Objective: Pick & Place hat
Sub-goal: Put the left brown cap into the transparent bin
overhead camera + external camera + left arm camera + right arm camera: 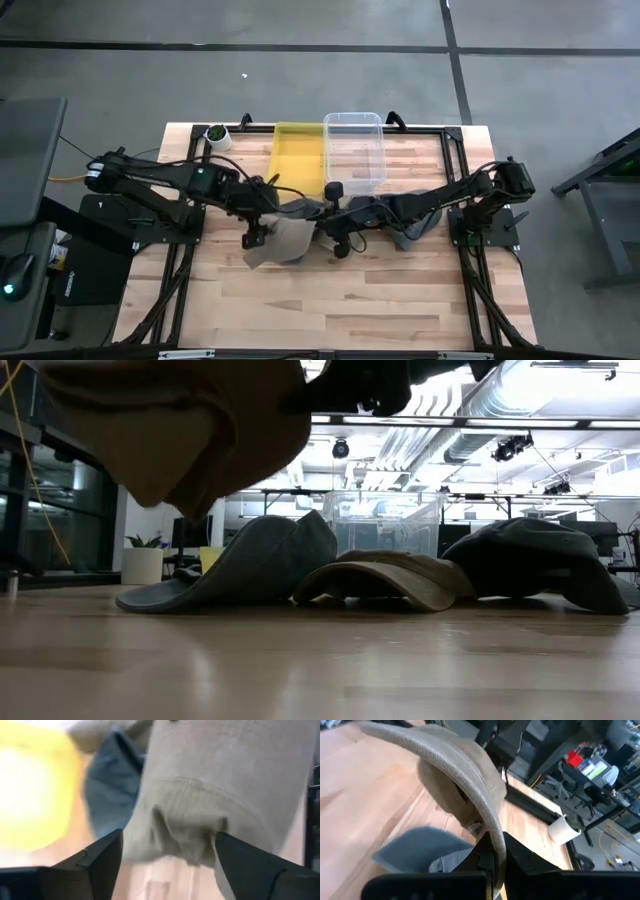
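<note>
A beige hat (283, 240) hangs above the table's middle between both grippers; the low view shows it lifted clear (180, 430). My left gripper (254, 238) is at its left side, opening at its crown (200, 780). My right gripper (322, 230) is at its right side, shut on its brim (465, 765). Three more caps lie on the table on their rims: a blue-grey one (250, 565), a tan one (390, 580) and a dark grey one (540, 565). My left gripper is letting go of a bunched fold of the beige hat's crown (185, 840) between its two fingers (105, 857); the cloth is creased beside both. The hat is clear of the table. My right gripper pinches the brim's edge (496, 847) between its two fingers, which lie across the edge. The brim arches away from the fingers, with the crown's hollow (445, 790) below it.
A yellow bin (297, 150) and a clear bin (355, 150) stand side by side at the table's far edge. A small white pot (217, 137) stands at the far left corner. The table's near half is bare wood (330, 310).
</note>
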